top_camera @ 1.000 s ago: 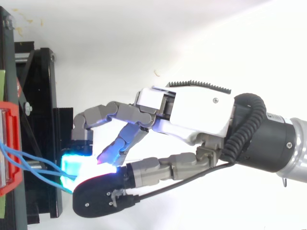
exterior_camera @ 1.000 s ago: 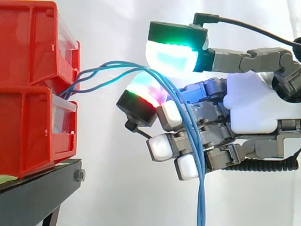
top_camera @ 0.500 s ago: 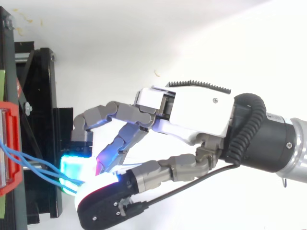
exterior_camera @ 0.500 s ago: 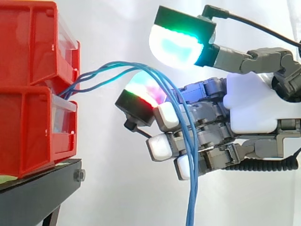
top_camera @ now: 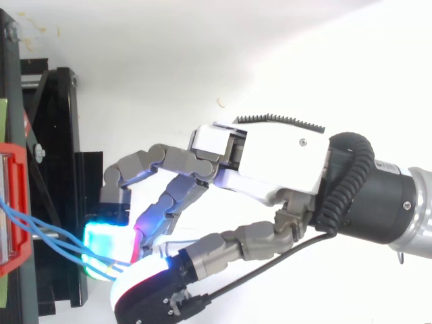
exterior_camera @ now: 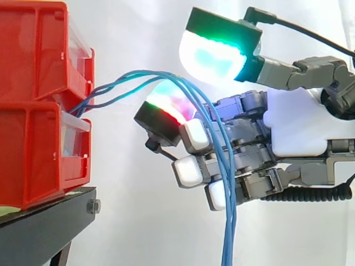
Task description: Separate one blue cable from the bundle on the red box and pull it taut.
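Two red bins sat stacked on a black stand. To the right of the bins, near them but apart, the hand reached in level at the height of the seam between the two. It was loosely open: its fingers bent only a little toward the bins, and its cyan-green thumb pad was raised well clear above them, pinching nothing. The blue cables came out of the gap between the bins, arched up and away from the bins as one bundle, passed over a finger pad glowing red and green, then hung straight down across the other fingers. No strand stood apart from the rest, and none was taut.
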Tool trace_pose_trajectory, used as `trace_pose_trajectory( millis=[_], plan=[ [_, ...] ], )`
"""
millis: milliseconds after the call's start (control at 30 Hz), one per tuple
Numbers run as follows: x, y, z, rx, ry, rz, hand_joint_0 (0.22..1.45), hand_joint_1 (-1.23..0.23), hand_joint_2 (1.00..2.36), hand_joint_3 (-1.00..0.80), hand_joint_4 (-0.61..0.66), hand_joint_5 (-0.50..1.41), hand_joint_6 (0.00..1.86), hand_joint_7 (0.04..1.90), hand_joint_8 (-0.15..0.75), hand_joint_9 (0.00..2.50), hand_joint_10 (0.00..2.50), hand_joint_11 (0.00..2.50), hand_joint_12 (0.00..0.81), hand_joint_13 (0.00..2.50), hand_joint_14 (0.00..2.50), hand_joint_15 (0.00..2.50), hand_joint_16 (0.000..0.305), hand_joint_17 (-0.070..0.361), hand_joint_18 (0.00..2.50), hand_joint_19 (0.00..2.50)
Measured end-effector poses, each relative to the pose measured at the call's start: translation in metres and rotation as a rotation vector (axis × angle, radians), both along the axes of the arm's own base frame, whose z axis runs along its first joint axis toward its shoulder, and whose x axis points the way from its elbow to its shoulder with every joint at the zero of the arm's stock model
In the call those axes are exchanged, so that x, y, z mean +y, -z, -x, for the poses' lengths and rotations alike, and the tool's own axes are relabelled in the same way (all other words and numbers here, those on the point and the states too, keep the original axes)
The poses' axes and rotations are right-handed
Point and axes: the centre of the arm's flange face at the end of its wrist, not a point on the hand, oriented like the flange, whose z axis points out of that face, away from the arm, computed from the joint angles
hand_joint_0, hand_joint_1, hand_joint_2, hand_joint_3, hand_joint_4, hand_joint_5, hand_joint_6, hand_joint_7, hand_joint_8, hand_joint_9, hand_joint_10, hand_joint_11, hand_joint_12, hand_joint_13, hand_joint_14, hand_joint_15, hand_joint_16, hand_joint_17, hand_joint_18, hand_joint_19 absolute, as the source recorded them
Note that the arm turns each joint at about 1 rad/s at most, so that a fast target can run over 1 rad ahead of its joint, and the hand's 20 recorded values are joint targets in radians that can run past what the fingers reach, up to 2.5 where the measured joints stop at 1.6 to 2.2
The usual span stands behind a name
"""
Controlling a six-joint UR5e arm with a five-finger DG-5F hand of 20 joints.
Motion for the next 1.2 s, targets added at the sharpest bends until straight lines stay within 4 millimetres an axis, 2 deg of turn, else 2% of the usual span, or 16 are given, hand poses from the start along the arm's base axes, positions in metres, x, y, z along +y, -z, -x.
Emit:
trace_pose_trajectory(
  millis=[167, 400, 567, 633, 700, 833, 933, 967, 1067, 1200],
  plan=[
    [0.0008, -0.0003, -0.0003, -0.003, -0.001, -0.001, 0.72, -0.86, 1.01, -0.42, 0.15, -0.20, 0.85, 0.98, 0.322, 0.88, 0.01, 0.61, 0.367, 0.95, 0.01, 0.42, 0.051, 0.115, 0.83, 0.58],
    [0.0018, -0.0002, -0.0002, -0.003, -0.003, -0.002, 0.77, -0.92, 1.00, -0.50, 0.14, -0.21, 0.85, 1.00, 0.313, 0.87, 0.01, 0.62, 0.363, 0.93, 0.01, 0.42, 0.050, 0.113, 0.82, 0.56],
    [0.0023, 0.0000, -0.0002, -0.002, -0.003, -0.002, 0.64, -0.91, 1.00, -0.50, 0.16, -0.20, 0.85, 1.00, 0.317, 0.88, 0.02, 0.62, 0.364, 0.94, 0.01, 0.43, 0.050, 0.113, 0.83, 0.59],
    [0.0023, 0.0000, -0.0002, -0.002, -0.003, -0.002, 0.55, -0.78, 1.00, -0.50, 0.19, -0.19, 0.84, 1.02, 0.345, 0.96, 0.01, 0.62, 0.384, 0.97, 0.01, 0.44, 0.052, 0.118, 0.87, 0.61],
    [0.0024, 0.0000, -0.0002, -0.002, -0.003, -0.002, 0.54, -0.72, 1.00, -0.50, 0.19, -0.18, 0.83, 1.02, 0.356, 1.01, 0.01, 0.64, 0.392, 0.99, 0.01, 0.43, 0.053, 0.119, 0.88, 0.62],
    [0.0022, -0.0001, -0.0002, -0.002, -0.003, -0.001, 0.59, -0.59, 1.00, -0.50, 0.20, -0.16, 0.83, 1.13, 0.360, 1.07, 0.02, 0.64, 0.383, 1.00, 0.01, 0.45, 0.051, 0.115, 0.87, 0.65],
    [0.0024, -0.0002, -0.0003, -0.002, -0.003, 0.000, 0.62, -0.63, 1.01, -0.36, 0.19, -0.16, 0.85, 1.19, 0.358, 1.04, 0.02, 0.67, 0.388, 1.00, 0.01, 0.44, 0.051, 0.116, 0.88, 0.64],
    [0.0024, -0.0002, -0.0003, -0.002, -0.003, 0.000, 0.62, -0.67, 1.01, -0.31, 0.18, -0.16, 0.87, 1.15, 0.358, 1.02, 0.02, 0.68, 0.391, 0.99, 0.01, 0.44, 0.051, 0.116, 0.88, 0.64],
    [0.0024, -0.0001, -0.0002, -0.002, -0.003, 0.000, 0.63, -0.75, 1.02, -0.25, 0.16, -0.18, 0.88, 1.11, 0.347, 0.95, 0.02, 0.67, 0.388, 0.98, 0.01, 0.45, 0.051, 0.115, 0.88, 0.62],
    [0.0023, -0.0001, -0.0002, -0.002, -0.003, -0.001, 0.64, -0.79, 1.02, -0.24, 0.11, -0.19, 0.89, 1.08, 0.342, 0.93, 0.02, 0.67, 0.384, 0.98, 0.01, 0.44, 0.051, 0.114, 0.87, 0.62]
  ],
)
